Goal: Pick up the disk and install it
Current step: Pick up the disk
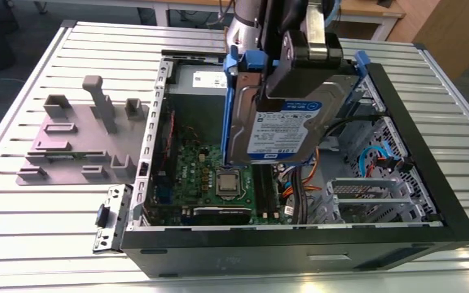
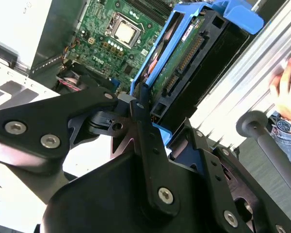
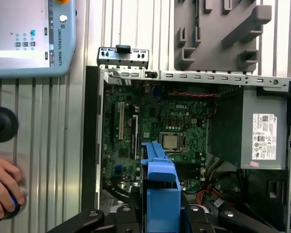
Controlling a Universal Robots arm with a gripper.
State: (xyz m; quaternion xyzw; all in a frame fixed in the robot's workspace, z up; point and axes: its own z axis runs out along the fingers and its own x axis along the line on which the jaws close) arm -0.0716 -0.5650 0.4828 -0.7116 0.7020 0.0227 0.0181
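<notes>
Disk clamped between gripper jaws.

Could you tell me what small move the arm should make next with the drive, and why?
Probably a slow, short descent. The hand grips the drive upright in its blue frame, hanging over the open computer case, above the green circuit board, not yet seated.

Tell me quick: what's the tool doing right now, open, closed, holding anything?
Tool: closed on the disk, holding it on edge above the open computer case.
</notes>
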